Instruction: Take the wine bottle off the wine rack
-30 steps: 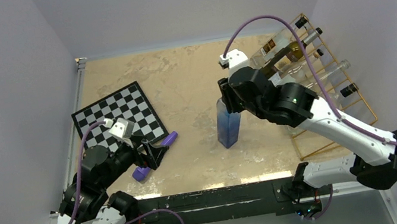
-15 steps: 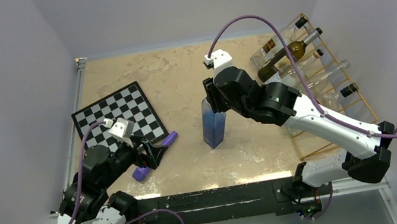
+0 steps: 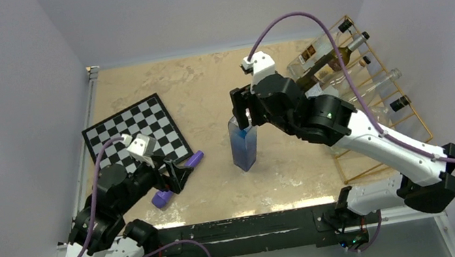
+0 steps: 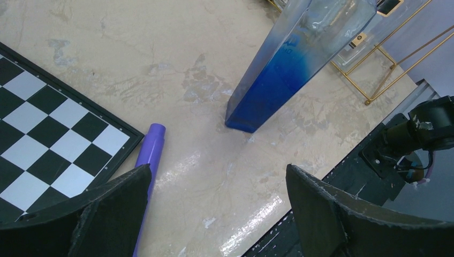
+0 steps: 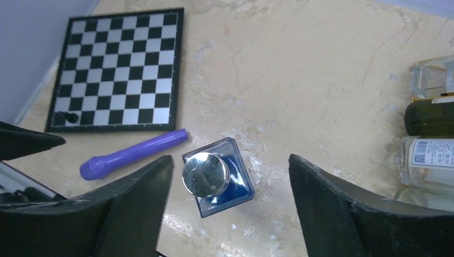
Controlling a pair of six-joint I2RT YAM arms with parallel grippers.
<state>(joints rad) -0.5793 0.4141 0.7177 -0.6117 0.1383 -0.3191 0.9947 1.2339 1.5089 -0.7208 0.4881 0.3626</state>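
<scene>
Blue bottle (image 3: 244, 148), one; gold wine rack (image 3: 418, 117), one

Soft, even light falls from above, and shadows are faint. Glare streaks the tabletop (image 4: 251, 214) just below the left gripper (image 4: 217, 171), whose near fingers blur. The silver cap (image 5: 205, 173) beneath the right gripper (image 5: 231, 158) mirrors the light.
</scene>
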